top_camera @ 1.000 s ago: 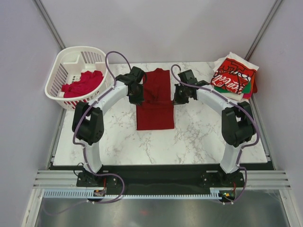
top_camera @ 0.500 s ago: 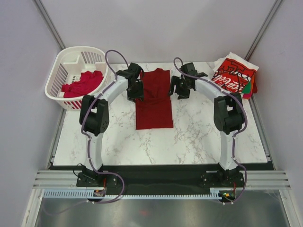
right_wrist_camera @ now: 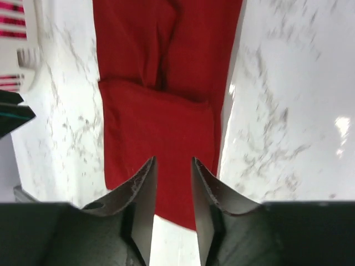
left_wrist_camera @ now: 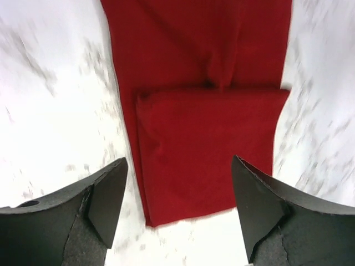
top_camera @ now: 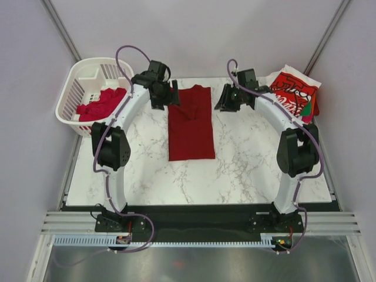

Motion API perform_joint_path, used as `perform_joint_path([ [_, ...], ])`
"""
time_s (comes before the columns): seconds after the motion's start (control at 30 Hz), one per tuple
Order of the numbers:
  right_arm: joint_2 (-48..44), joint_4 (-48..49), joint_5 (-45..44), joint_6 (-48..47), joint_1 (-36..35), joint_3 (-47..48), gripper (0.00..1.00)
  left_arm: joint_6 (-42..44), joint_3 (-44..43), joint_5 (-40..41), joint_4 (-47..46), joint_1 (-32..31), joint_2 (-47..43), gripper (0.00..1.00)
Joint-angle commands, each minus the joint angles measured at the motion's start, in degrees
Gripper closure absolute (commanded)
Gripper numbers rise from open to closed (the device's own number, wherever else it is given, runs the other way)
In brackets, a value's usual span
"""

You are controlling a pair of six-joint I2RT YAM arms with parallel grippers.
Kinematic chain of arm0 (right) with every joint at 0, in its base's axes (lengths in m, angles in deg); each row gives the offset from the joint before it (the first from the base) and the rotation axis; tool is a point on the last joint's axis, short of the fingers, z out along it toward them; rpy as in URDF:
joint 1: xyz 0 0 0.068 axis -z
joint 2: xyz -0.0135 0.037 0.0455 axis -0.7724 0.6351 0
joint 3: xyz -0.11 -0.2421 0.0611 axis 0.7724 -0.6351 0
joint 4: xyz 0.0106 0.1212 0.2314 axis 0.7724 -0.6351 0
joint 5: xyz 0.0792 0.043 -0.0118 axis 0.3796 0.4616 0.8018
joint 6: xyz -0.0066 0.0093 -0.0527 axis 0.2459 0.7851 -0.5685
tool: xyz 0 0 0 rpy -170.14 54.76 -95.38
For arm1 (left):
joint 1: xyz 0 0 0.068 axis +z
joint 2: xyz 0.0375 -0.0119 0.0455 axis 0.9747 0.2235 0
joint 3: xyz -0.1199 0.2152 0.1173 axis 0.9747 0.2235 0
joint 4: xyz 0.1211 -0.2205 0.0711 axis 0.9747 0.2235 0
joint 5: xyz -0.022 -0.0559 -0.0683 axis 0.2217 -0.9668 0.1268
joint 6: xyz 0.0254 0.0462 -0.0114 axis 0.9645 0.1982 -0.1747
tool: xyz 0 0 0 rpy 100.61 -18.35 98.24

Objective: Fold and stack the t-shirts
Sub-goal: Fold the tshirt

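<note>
Dark red t-shirt (left_wrist_camera: 211, 144) cropped in wrist views.

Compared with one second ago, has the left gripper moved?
Yes. The left gripper moved up the view, away from the dark red t-shirt, nearer the basket.

Robot test cell, lab setting: plain grey panel walls (top_camera: 194, 35), aluminium frame rail (top_camera: 200, 223) at near edge, marble-pattern table (top_camera: 247, 170).

Both arms are arched toward the far edge of the desk, wrists turned inward and pitched down. The left gripper (top_camera: 171, 97) is held with fingers (left_wrist_camera: 105, 199) spread wide. The right gripper (top_camera: 224, 101) is held with fingers (right_wrist_camera: 141, 194) only narrowly parted. Nothing is gripped by either
</note>
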Motion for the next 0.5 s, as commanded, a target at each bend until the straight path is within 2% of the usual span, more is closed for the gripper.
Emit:
perform_joint_path([
  [0.0,-3.74,7.45,7.5,1.01,-1.08,-10.42,0.63,0.62,10.92,-2.4,0.23,-3.57,-6.5,0.19],
  [0.03,-4.18,7.81,9.77,0.93,-1.43,-12.18,0.62,0.44,14.17,-2.84,-2.13,-4.19,-9.91,0.19],
  [0.1,-7.16,8.08,9.62,0.31,-2.92,-17.8,0.53,-0.26,23.31,-3.29,-4.25,-5.86,-13.35,0.19],
  [0.13,-8.48,8.08,7.62,-0.3,-3.36,-19.91,0.45,-0.44,28.82,-3.29,-5.31,-6.22,-16.42,0.18],
  [0.23,-13.67,9.74,5.75,0.13,-4.33,-28.7,0.34,-1.15,38.5,-3.55,-8.56,-6.31,-20.83,0.18],
  [0.37,-16.58,13.26,7.77,1.8,-5.65,-38.97,0.3,-2.37,48.11,-6.62,-13.65,-6.22,-27.77,0.17],
  [0.47,-16.32,14.84,7.68,2.33,-7.49,-42.76,0.28,-3.43,52.95,-6.8,-15.6,-6.31,-29.98,0.18],
])
